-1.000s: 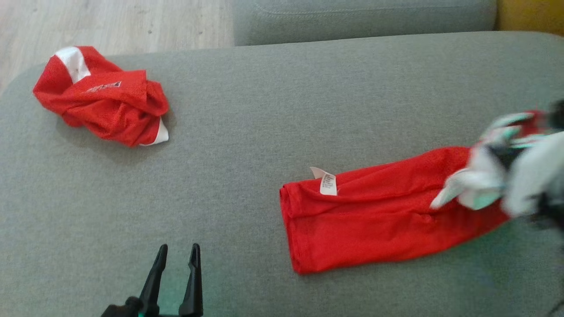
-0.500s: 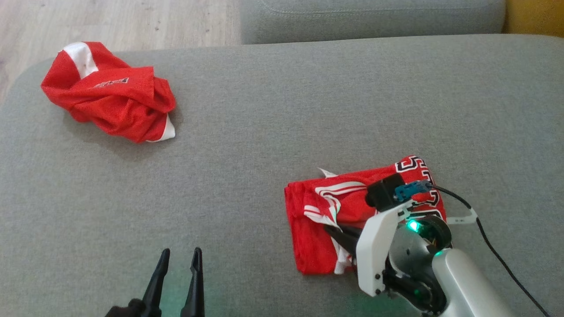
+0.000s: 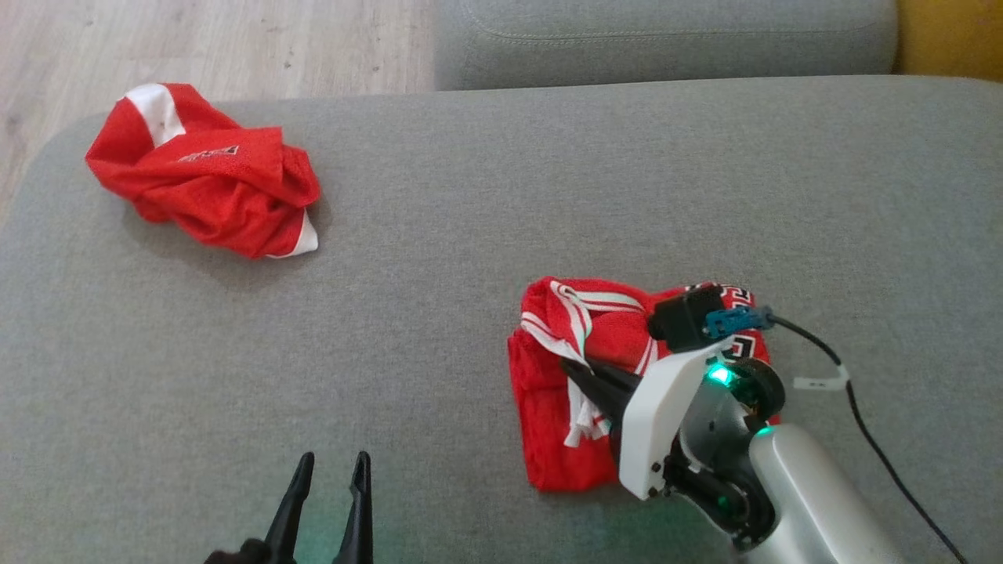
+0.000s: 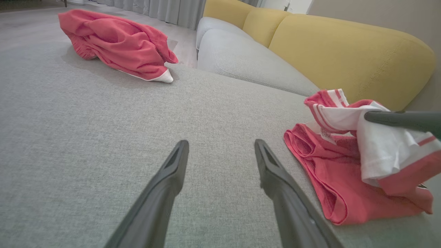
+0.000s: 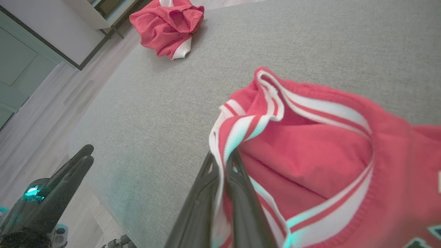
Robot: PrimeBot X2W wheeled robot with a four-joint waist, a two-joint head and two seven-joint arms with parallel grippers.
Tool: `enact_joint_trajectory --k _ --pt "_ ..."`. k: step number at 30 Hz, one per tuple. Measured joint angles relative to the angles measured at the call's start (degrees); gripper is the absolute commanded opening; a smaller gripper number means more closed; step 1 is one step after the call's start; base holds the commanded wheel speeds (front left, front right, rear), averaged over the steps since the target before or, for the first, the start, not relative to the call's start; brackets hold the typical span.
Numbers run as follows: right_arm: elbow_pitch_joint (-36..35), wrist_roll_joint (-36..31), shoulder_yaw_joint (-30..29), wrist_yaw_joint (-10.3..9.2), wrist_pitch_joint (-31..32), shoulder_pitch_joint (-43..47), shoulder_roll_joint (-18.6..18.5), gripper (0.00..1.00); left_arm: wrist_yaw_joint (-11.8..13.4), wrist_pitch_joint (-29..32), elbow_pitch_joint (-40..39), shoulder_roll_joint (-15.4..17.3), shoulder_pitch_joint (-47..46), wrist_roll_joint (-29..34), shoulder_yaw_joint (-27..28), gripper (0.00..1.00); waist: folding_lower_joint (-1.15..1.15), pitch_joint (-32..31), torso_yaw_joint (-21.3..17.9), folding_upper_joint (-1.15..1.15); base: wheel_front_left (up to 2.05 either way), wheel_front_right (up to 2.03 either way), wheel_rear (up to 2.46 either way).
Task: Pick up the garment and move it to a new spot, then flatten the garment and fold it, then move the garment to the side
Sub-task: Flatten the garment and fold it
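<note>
Our right gripper (image 3: 570,366) pinches the garment (image 3: 542,427) by its striped trim, probably to fold it over, while our left gripper (image 3: 334,460) rests spread, empty.

Grey cushion (image 3: 470,235) (striped garment (image 3: 548,439), crumpled garment (image 3: 211,196))

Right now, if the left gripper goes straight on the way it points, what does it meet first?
Most likely the bare grey cushion. The open left gripper points between the crumpled red garment and the jersey, touching neither; depth is hard to judge.
</note>
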Motion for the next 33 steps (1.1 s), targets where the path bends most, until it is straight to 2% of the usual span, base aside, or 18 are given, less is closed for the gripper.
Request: enact_joint_trajectory --k 10,11,12,13,19,22,25,29,33 --pt "3.99 1.22 4.25 0.0 -3.86 0.02 0.04 0.0 -0.02 0.0 0.33 0.0 0.09 0.08 0.04 1.0 0.0 -0.27 -1.11 0.0 0.0 0.0 0.0" --pt "4.75 1.38 4.72 0.0 -4.63 0.0 0.04 0.15 -0.02 0.0 0.35 0.0 0.08 0.08 0.04 1.0 0.0 -0.27 -1.15 0.0 0.0 0.0 0.0" --pt "5.56 1.58 5.26 0.0 -5.33 -0.01 0.04 0.4 -0.02 0.0 0.35 0.0 0.07 0.08 0.0 1.0 0.0 -0.27 -1.17 0.0 0.0 0.0 0.0" --pt "6.17 1.77 5.61 0.0 -6.31 -0.01 0.04 1.0 -0.02 0.0 0.35 0.0 0.06 0.08 -0.02 1.0 0.0 -0.26 -1.18 0.0 0.0 0.0 0.0" --pt "5.27 5.94 7.03 0.0 -13.34 -0.16 0.04 1.0 -0.04 0.0 0.73 0.0 0.07 0.05 -0.08 1.0 0.0 -0.8 -0.83 0.0 0.0 0.0 0.0" --pt "2.48 4.71 4.99 0.0 -17.01 0.05 0.09 1.0 0.0 0.0 0.68 0.0 0.15 -0.02 0.12 1.0 0.0 -1.62 -0.47 0.0 0.0 0.0 0.0" --pt "-0.43 -3.43 -0.23 0.0 -19.56 1.25 0.18 1.0 0.02 0.0 0.54 0.01 0.98 -0.02 0.21 1.0 0.0 -2.58 -0.23 0.0 0.0 0.0 0.0" --pt "-4.07 -11.02 -9.26 0.0 -22.7 7.88 0.42 1.0 0.52 0.0 0.26 0.01 2.33 -0.02 0.43 1.0 0.0 -3.72 -0.18 0.0 0.0 0.0 0.0" --pt "-3.9 -21.37 -18.11 0.0 -28.19 14.01 0.46 1.0 0.57 0.0 -0.3 0.01 2.44 -0.02 1.1 1.0 0.0 -4.89 -0.65 0.0 0.0 0.0 0.0"
